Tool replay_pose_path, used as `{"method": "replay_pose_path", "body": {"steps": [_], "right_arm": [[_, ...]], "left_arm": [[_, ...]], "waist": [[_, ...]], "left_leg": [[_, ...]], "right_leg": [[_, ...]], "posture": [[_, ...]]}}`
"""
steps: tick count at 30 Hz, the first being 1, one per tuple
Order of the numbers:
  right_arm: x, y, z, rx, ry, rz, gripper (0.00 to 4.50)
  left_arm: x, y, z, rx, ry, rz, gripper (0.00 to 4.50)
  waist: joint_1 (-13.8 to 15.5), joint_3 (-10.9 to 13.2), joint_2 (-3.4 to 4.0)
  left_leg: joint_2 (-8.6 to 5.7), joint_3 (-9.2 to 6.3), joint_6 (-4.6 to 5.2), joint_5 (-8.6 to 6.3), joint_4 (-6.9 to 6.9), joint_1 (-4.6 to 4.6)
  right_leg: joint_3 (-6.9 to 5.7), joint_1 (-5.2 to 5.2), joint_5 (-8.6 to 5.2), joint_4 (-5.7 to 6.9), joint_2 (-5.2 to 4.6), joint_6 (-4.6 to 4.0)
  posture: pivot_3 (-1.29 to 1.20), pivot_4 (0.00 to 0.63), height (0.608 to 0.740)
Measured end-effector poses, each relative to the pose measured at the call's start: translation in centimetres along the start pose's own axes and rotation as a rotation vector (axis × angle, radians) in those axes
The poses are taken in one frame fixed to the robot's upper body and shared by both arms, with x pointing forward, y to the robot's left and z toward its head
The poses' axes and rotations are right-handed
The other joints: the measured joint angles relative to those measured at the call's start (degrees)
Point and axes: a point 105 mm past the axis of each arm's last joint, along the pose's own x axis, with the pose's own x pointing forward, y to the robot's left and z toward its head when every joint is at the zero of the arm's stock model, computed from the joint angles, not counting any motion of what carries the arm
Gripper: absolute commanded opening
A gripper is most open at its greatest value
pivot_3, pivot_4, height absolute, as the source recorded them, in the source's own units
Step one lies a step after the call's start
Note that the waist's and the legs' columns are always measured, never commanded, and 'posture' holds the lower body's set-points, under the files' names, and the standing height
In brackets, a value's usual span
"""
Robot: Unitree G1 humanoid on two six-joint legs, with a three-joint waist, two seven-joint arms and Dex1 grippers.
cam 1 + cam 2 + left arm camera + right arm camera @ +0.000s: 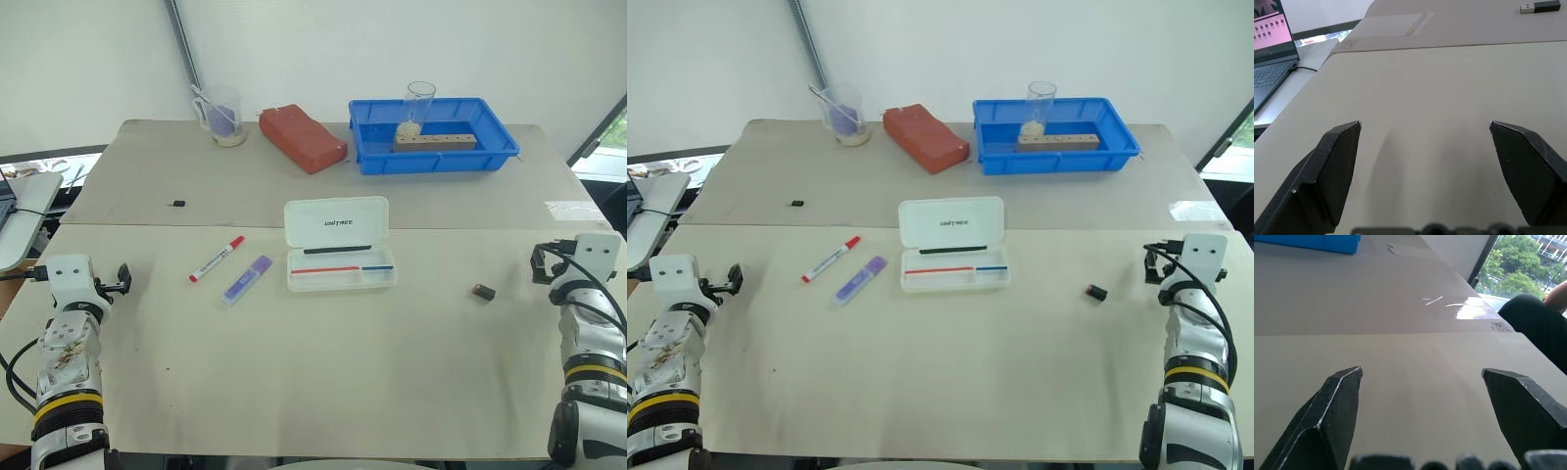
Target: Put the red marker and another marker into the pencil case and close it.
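Note:
The pencil case (338, 245) lies open at the table's middle, its lid (336, 221) folded back with black print on it. A thin red stick and a thin blue stick rest in its tray. Left of it lie the red marker (217, 258), white with a red cap, and the chunky purple marker (247, 279), side by side and slanted. My left gripper (118, 279) hovers open near the table's left edge, well left of both markers. My right gripper (541, 262) is open at the far right edge. In both wrist views the fingers (1337, 166) (1337, 406) stand wide apart over bare table.
At the back stand a blue bin (431, 147) holding a glass and a wooden block, a red block (302, 137), and a cup (223, 116). A small black piece (177, 203) lies back left, a small dark object (482, 291) front right. A laptop (1268, 49) sits left; a person (1537, 328) is beyond the right edge.

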Motion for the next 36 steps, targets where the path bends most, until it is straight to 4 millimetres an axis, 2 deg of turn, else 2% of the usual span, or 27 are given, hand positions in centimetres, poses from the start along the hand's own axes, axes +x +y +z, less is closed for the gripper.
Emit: {"method": "replay_pose_path", "body": {"steps": [5, 8, 10, 13, 16, 18, 19, 21, 22, 25, 28, 30, 36], "right_arm": [[0.0, 0.1, 0.5, 0.005, -0.013, 0.002, 4.32], [0.1, 0.2, 1.1, 0.001, -0.03, 0.011, 4.32], [0.2, 0.6, 1.7, -0.004, -0.041, 0.032, 4.32], [0.2, 2.2, 3.4, -0.045, -0.089, 0.124, 4.32], [-0.2, 4.4, 5.8, -0.111, -0.143, 0.278, 4.32], [-1.0, 6.5, 7.6, -0.154, -0.181, 0.419, 4.32], [-1.8, 7.7, 8.5, -0.171, -0.2, 0.503, 4.32], [-2.9, 9.2, 9.2, -0.173, -0.213, 0.606, 4.32], [-4.0, 10.3, 9.4, -0.174, -0.211, 0.685, 4.32], [-6.6, 12.6, 9.6, -0.174, -0.202, 0.856, 4.32], [-10.7, 15.4, 10.2, -0.172, -0.206, 1.061, 4.32], [-12.5, 16.6, 10.9, -0.18, -0.226, 1.138, 4.32], [-14.5, 17.4, 10.9, -0.194, -0.2, 1.166, 4.32]], "left_arm": [[-0.1, 0.4, 0.3, 0.018, -0.006, -0.004, 4.45], [-0.1, 0.3, 1.4, 0.032, -0.039, -0.034, 4.45], [-0.3, -0.2, 2.6, 0.065, -0.068, -0.112, 4.45], [-0.7, -1.5, 6.1, 0.161, -0.148, -0.268, 4.45], [-1.5, -4.6, 10.4, 0.261, -0.228, -0.489, 4.45], [-2.3, -7.8, 12.6, 0.334, -0.262, -0.66, 4.45], [-2.9, -10.0, 13.5, 0.375, -0.278, -0.762, 4.45], [-3.8, -12.8, 14.1, 0.423, -0.287, -0.889, 4.45], [-4.5, -14.8, 14.3, 0.461, -0.285, -0.986, 4.45], [-6.1, -18.7, 14.2, 0.513, -0.286, -1.172, 4.45], [-8.4, -23.4, 14.1, 0.55, -0.323, -1.38, 4.45], [-9.4, -25.0, 13.6, 0.57, -0.331, -1.454, 4.45], [-9.9, -25.9, 12.5, 0.607, -0.325, -1.513, 4.45]], "waist": [[-0.05, 0.0, -0.01], [0.01, 0.0, 0.0], [0.01, 0.01, -0.02], [-0.04, 0.04, -0.06], [0.17, 0.03, -0.01], [0.27, 0.03, 0.03], [0.42, 0.01, 0.05], [0.43, 0.01, 0.06], [0.53, 0.01, 0.06], [0.56, -0.01, 0.09], [1.08, -0.02, 0.12], [0.9, -0.03, 0.13], [1.35, -0.02, 0.12]], "left_leg": [[0.0, 0.0, 0.0, 0.0, -0.01, 0.0], [-0.01, 0.0, 0.0, 0.0, -0.01, 0.0], [-0.01, 0.0, -0.01, 0.0, -0.02, -0.01], [-0.01, 0.0, -0.03, -0.02, -0.04, -0.04], [-0.07, 0.0, -0.07, -0.04, -0.05, -0.08], [-0.15, 0.0, -0.06, -0.03, -0.06, -0.11], [-0.21, -0.03, -0.04, -0.02, -0.05, -0.14], [-0.27, -0.06, 0.02, 0.0, -0.02, -0.21], [-0.31, -0.11, 0.04, 0.01, 0.0, -0.29], [-0.34, -0.18, 0.12, 0.03, 0.1, -0.48], [-0.35, -0.3, 0.18, 0.01, 0.28, -0.6], [-0.36, -0.34, 0.24, -0.02, 0.36, -0.6], [-0.4, -0.49, 0.29, -0.04, 0.44, -0.69]], "right_leg": [[0.0, -0.02, 0.0, 0.0, 0.01, 0.0], [0.0, 0.0, 0.0, 0.0, -0.02, 0.0], [-0.01, -0.02, 0.0, 0.0, -0.02, 0.0], [-0.03, -0.05, 0.0, 0.02, -0.01, -0.01], [-0.14, -0.04, -0.01, 0.02, -0.12, 0.02], [-0.19, -0.05, -0.03, 0.02, -0.2, 0.05], [-0.22, -0.02, -0.06, 0.03, -0.24, 0.1], [-0.23, -0.02, -0.08, 0.02, -0.27, 0.15], [-0.24, -0.07, -0.11, 0.03, -0.28, 0.19], [-0.26, -0.16, -0.12, 0.03, -0.27, 0.21], [-0.35, -0.16, -0.13, 0.03, -0.26, 0.23], [-0.31, -0.16, -0.13, 0.03, -0.24, 0.24], [-0.36, -0.16, -0.13, 0.03, -0.24, 0.24]], "posture": [[0.0, 0.15, 0.74], [0.0, 0.15, 0.74], [0.0, 0.15, 0.74], [0.0, 0.15, 0.74], [0.0, 0.15, 0.74], [0.0, 0.15, 0.74], [0.0, 0.15, 0.74], [0.0, 0.15, 0.74], [0.0, 0.15, 0.74], [0.0, 0.15, 0.74], [0.0, 0.15, 0.74], [0.0, 0.15, 0.74], [0.0, 0.15, 0.74]]}}
